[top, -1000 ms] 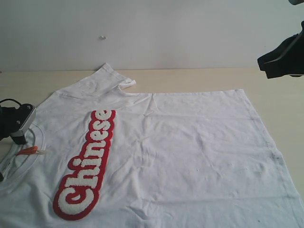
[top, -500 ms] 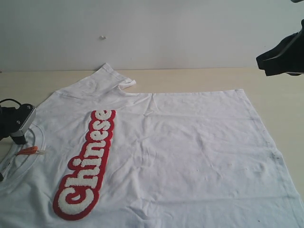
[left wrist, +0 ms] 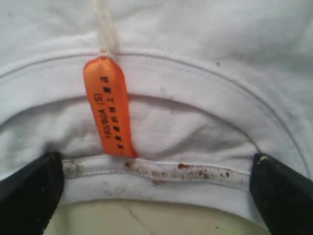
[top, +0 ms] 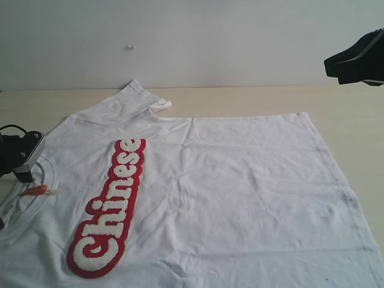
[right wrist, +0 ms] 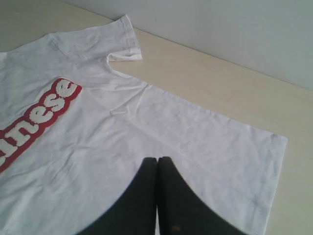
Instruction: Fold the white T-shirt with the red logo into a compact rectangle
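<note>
1. The white T-shirt is spread face-up across the table, collar toward the left arm and hem toward the right. It hasn't budged in the last second. No fold is started, so I'd say the task is right at the beginning.
2. The red logo runs down the chest and reads "Chinese" in fuzzy white bubble letters on a red outline. The right wrist view only catches the "nese" end.
3. The only actual change is that the right gripper has drifted up and a bit outward. It's hanging well above the hem side with its fingers pressed together on nothing. My guess is it's getting ready to reach for the shirt.
4. The left gripper is still sitting low at the neck opening. Its jaws are spread wide either side of the back collar edge and not pinching it yet. It looks lined up for a collar grab.
5. The orange neck tag has small black print that I read as "165/80A (S)". The row of symbols under it is too small to make out.
</note>
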### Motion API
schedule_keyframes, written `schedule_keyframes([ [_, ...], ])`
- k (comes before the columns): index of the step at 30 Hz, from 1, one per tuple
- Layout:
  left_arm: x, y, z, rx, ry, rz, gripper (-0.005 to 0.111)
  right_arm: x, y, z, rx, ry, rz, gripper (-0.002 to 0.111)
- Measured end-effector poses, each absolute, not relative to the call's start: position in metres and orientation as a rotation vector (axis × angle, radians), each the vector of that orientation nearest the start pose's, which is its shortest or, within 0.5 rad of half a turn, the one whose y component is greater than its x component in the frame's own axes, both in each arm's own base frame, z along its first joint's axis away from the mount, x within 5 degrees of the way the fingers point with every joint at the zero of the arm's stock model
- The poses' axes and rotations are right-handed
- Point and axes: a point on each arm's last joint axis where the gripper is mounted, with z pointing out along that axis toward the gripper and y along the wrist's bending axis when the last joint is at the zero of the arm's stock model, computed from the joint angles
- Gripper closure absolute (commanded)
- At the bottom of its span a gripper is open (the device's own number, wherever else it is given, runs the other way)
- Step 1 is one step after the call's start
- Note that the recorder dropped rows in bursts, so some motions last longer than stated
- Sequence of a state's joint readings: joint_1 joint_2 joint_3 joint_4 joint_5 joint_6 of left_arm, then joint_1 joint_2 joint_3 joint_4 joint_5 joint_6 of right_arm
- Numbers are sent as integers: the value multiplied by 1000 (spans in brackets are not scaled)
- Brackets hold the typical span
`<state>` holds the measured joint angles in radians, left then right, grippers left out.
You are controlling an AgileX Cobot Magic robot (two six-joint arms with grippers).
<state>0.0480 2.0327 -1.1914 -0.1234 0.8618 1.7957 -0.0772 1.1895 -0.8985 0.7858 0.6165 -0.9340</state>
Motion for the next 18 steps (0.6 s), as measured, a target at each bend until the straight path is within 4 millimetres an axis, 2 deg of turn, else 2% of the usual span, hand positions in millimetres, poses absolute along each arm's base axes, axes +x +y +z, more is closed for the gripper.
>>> schedule_keyframes([
  [5, 354, 9, 112, -2355, -2143, 146, 3, 248, 19, 320, -395, 2138, 307, 108],
  [8, 354, 9, 112, -2355, -2143, 146, 3, 247, 20, 320, -421, 2135, 310, 101],
  [9, 354, 9, 112, -2355, -2143, 146, 3, 246, 22, 320, -459, 2132, 318, 87],
  [10, 354, 9, 112, -2355, -2143, 146, 3, 243, 27, 320, -562, 2105, 355, 79],
  [11, 354, 9, 112, -2355, -2143, 146, 3, 242, 31, 321, -616, 2082, 390, 60],
  [12, 354, 9, 112, -2355, -2143, 146, 3, 239, 36, 323, -685, 2036, 443, 50],
  [13, 354, 9, 112, -2355, -2143, 146, 3, 239, 38, 324, -699, 2024, 457, 14],
  [14, 354, 9, 112, -2355, -2143, 146, 3, 238, 38, 324, -723, 2014, 457, 4],
  [18, 354, 9, 112, -2355, -2143, 146, 3, 237, 39, 324, -755, 2009, 459, 3],
])
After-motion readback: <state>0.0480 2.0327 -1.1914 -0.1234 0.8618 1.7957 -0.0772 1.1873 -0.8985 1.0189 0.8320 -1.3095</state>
